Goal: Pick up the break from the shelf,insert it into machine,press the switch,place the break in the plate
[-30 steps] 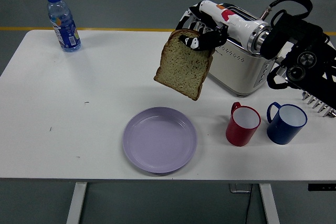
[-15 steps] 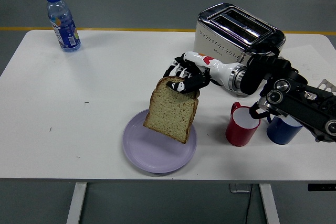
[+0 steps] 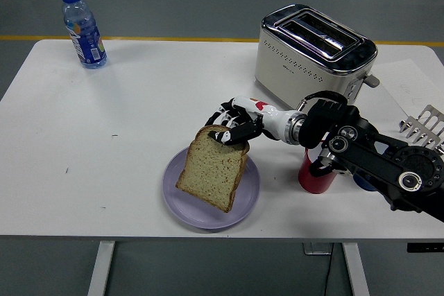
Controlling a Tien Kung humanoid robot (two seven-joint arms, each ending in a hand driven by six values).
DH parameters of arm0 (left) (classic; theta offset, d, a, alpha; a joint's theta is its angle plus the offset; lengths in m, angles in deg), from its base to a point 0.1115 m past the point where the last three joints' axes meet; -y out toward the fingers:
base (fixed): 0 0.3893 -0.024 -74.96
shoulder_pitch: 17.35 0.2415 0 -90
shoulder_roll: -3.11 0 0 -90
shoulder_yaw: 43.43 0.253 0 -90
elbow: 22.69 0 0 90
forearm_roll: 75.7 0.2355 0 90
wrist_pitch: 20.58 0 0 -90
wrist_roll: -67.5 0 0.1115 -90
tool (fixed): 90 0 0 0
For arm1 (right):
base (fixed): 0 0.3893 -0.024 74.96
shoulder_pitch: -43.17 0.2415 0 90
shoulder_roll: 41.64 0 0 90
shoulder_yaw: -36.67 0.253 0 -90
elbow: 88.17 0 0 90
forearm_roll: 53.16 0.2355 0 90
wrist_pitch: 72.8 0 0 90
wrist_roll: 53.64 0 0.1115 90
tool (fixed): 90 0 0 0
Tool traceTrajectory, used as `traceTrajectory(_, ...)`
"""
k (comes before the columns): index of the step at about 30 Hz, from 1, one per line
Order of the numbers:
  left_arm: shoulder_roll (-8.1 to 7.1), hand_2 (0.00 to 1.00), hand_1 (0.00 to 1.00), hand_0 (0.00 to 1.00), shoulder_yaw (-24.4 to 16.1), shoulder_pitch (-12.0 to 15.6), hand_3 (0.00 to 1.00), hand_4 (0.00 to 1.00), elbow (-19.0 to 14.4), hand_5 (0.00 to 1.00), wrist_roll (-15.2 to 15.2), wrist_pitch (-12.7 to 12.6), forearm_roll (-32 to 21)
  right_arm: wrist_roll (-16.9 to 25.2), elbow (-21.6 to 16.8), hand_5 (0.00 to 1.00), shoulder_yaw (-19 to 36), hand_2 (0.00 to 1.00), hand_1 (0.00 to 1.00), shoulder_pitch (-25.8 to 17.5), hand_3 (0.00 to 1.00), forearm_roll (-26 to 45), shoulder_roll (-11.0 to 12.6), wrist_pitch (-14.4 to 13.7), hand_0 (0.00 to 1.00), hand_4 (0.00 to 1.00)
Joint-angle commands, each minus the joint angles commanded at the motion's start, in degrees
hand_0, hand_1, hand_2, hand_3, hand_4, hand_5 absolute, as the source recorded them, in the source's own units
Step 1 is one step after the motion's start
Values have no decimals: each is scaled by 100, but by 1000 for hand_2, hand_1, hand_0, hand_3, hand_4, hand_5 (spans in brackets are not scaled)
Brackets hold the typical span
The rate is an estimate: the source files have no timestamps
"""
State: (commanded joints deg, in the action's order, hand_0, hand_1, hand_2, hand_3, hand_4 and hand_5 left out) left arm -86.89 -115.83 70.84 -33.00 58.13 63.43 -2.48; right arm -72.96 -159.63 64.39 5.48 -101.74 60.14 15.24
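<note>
My right hand (image 3: 229,128) is shut on the top edge of a slice of brown bread (image 3: 210,169). The slice hangs tilted over the purple plate (image 3: 248,195), its lower corner at or just above the plate's surface. The silver toaster (image 3: 313,52) stands behind at the back right, its two slots empty. The right arm reaches in from the right, low over the table. The left arm is out of view.
A red mug (image 3: 313,177) and a blue mug (image 3: 361,179) are mostly hidden under my right arm. A metal rack (image 3: 423,124) stands at the right edge. A water bottle (image 3: 82,28) stands at the back left.
My right hand has carried the bread from beside the toaster down and to the left, lowering it onto the purple plate. The arm has dropped low over the mugs.
</note>
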Motion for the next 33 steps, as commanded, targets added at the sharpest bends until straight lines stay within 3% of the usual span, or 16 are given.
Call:
traceTrajectory(14,0,793,768,700,4,7,707,427,0,941,-24,1,69,145,455,2,3,339,215,-190,499,364,-238,-95,178,587)
traceTrajectory(15,0,793,768,700,2,8,707,427,0,941,-26,2,78,154,473,2,-6,339,215,-200,499,357,-250,-92,178,587)
traceTrajectory(16,0,793,767,700,0,9,707,428,0,942,-26,2,83,158,485,2,-10,371,263,-207,510,349,-257,-87,242,575)
traceTrajectory(21,0,793,767,700,-1,13,707,428,0,942,-21,4,88,238,527,2,-58,371,263,-256,510,284,-278,43,242,575)
traceTrajectory(22,0,794,767,700,2,12,707,428,0,942,-20,4,84,255,529,2,-67,444,359,-259,534,254,-280,62,330,537)
traceTrajectory(27,0,794,767,700,16,-2,707,428,0,942,-15,4,64,425,559,2,-104,444,359,-250,534,34,-297,170,330,537)
traceTrajectory(28,0,794,768,700,41,-7,707,428,0,942,-13,4,37,489,574,2,-109,527,505,-241,551,-23,-305,185,416,504)
traceTrajectory(33,0,794,768,700,65,-21,707,428,0,942,-9,-2,1,630,608,2,-133,527,505,-214,551,-80,-337,234,416,504)
